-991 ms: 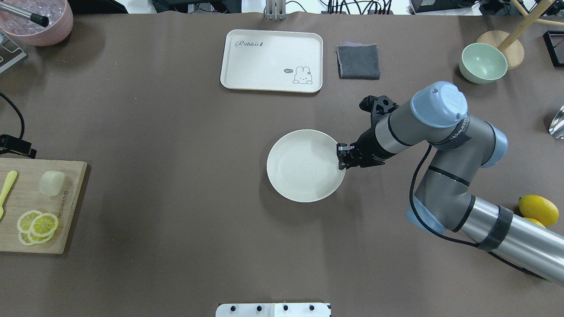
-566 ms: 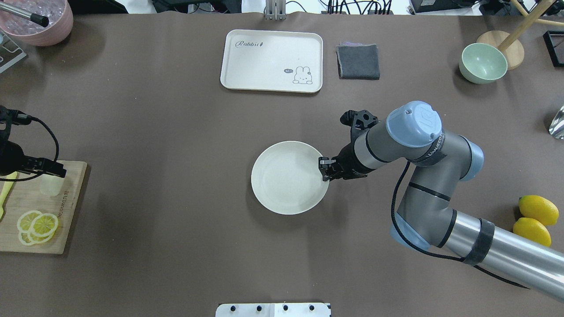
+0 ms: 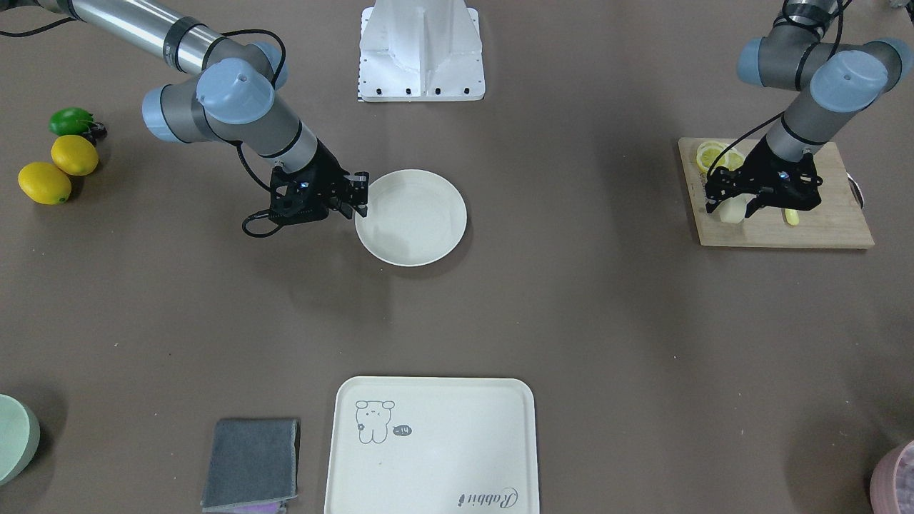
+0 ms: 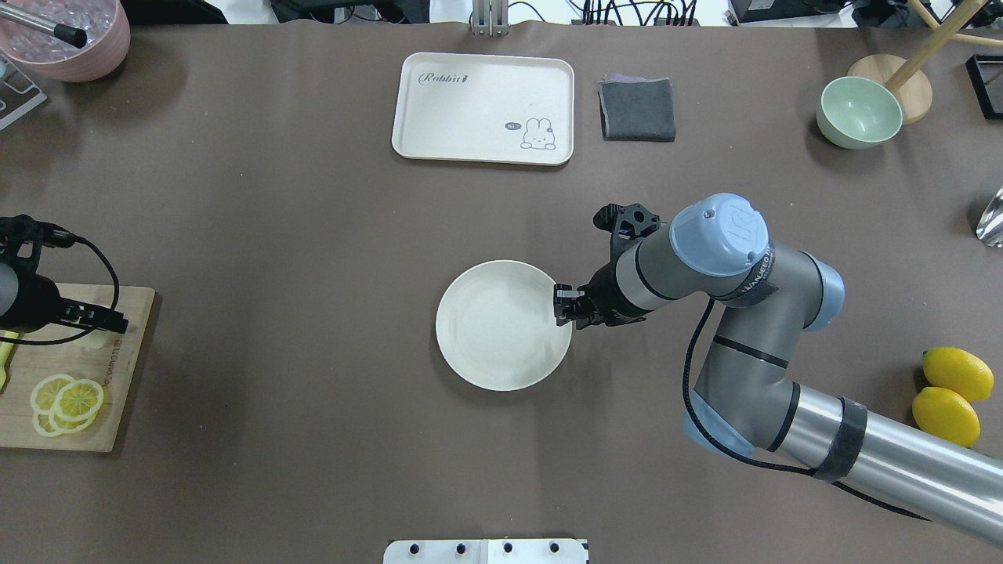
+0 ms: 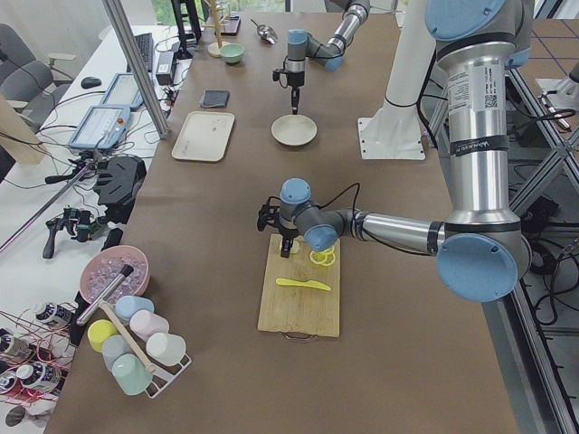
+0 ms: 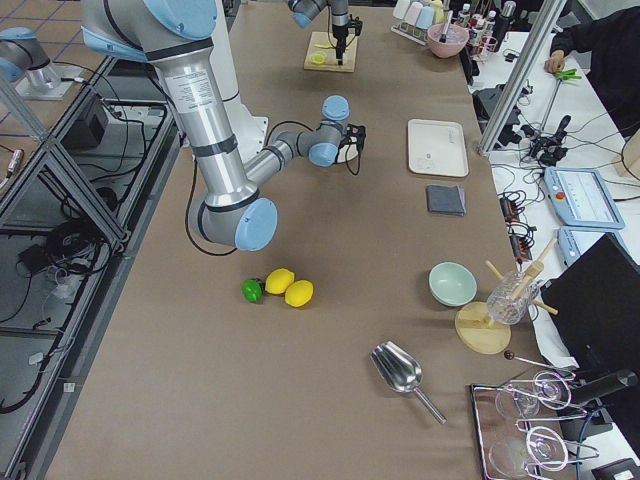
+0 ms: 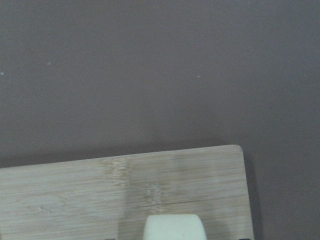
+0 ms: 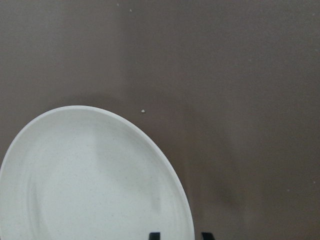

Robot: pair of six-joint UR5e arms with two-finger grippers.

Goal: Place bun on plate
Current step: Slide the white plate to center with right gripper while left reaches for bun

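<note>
Currently, the bun (image 3: 731, 213) is seen resting on a wooden cutting board (image 3: 785, 232) at the left end of the brown surface (image 4: 274, 235). It is straddled by the left gripper (image 3: 735, 205), whose fingers are held spread on either side of it, released rather than clenched. In the left wrist view the bun is framed at the bottom edge, close to a corner of the board. Lemon slices (image 4: 66, 399) are stacked on the same board, nearer the robot, and a yellow knife (image 5: 303, 284) is laid beside them. The plate (image 4: 494, 329) is set near the middle of the surface, well apart from the board. Its right rim is being released by the right gripper (image 4: 563, 307), with one finger placed inside the rim and the other outside. At the far side a cream tray (image 4: 470, 102) and a folded grey cloth (image 4: 637, 110) are laid side by side. A green bowl (image 4: 858, 112) is placed at the far right, and two lemons (image 4: 956, 374) are found at the right edge.
</note>
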